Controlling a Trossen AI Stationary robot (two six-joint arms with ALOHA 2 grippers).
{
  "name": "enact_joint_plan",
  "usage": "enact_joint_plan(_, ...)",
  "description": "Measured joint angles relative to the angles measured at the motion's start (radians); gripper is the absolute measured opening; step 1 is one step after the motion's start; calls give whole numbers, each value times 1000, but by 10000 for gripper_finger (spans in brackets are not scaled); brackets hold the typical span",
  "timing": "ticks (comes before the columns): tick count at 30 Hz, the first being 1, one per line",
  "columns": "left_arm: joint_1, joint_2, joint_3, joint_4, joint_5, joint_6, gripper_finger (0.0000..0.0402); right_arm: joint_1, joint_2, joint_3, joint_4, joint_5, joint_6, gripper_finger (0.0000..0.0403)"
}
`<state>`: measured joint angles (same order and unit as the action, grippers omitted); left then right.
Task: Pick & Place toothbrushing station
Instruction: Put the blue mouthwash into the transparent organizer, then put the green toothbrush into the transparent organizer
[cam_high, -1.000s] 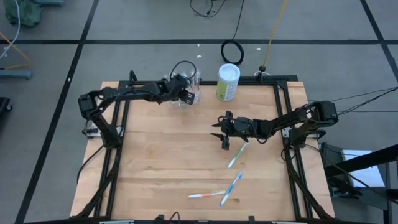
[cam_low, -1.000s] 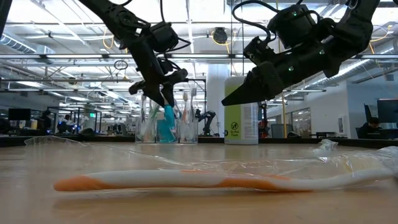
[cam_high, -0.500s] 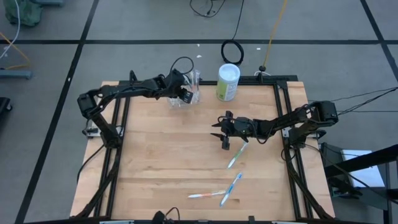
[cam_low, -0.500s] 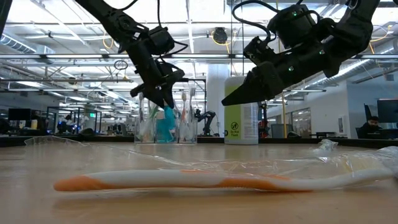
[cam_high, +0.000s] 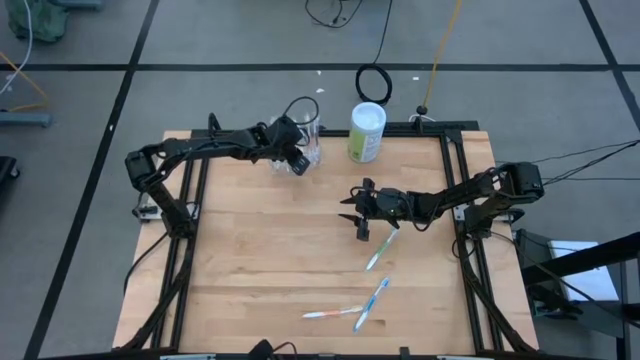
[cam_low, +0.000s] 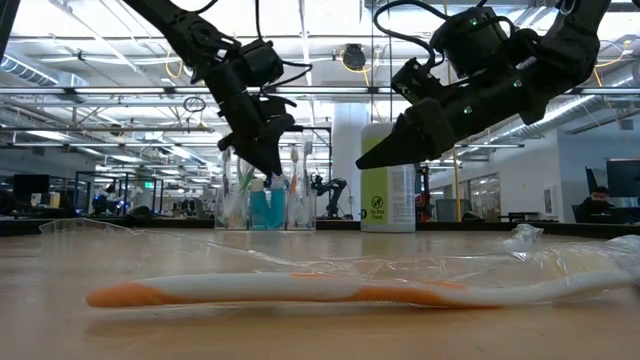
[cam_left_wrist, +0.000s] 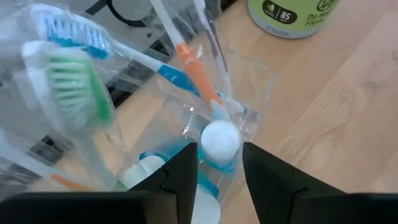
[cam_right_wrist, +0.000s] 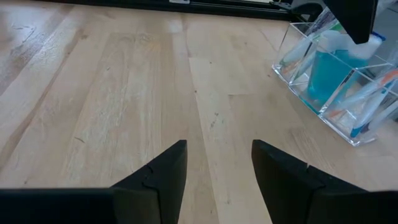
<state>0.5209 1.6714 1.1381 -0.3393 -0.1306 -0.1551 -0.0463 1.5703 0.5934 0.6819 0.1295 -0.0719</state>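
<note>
Toothbrush holder (cam_high: 307, 140), a small clear plastic one, stands at about the 12 o'clock edge of the tabletop (cam_high: 260, 250), slightly toward 11, just left of the white-and-green canister (cam_high: 366, 131); several brushes lean inside it and the white cap of a blue toothpaste tube (cam_left_wrist: 219, 142) sits at its mouth. The left gripper (cam_high: 295, 158) hangs right over the holder, its fingers (cam_left_wrist: 180, 180) parted either side of that cap, which looks released or about to be; I cannot tell whether they touch it. To finish this step well, I would judge that the fingers should spread a little wider, then lift straight up and clear of the slanting brush handles, since a sideways exit could catch a handle or tip the light holder toward the canister. Moving rightward, near the tabletop's centre toward 2 o'clock, the right gripper (cam_high: 358, 216) hovers above the wood with its fingers open and empty, beside a loose toothbrush (cam_high: 381, 250). Further toward 5 o'clock lie two more, a crossed pair (cam_high: 350, 308), and from table height one orange-and-white toothbrush (cam_low: 340, 291) lies close by, with clear plastic wrapping (cam_low: 300, 258) around it. These remaining pieces probably call for grasping mid-handle, with the fingers across the handle, so the brush hangs level for dropping upright into the holder.
</note>
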Motion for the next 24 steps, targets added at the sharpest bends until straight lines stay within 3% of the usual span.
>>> enact_joint_plan(9,2,0,0,21,-80,-34,195,0,0,0,0,0,0,172)
enact_joint_plan(14,-24,0,0,58,-75,-35,200,0,0,0,0,0,0,173)
enact_joint_plan(24,-194,-17,0,126,175,-5,162,0,0,0,2,-3,0,172)
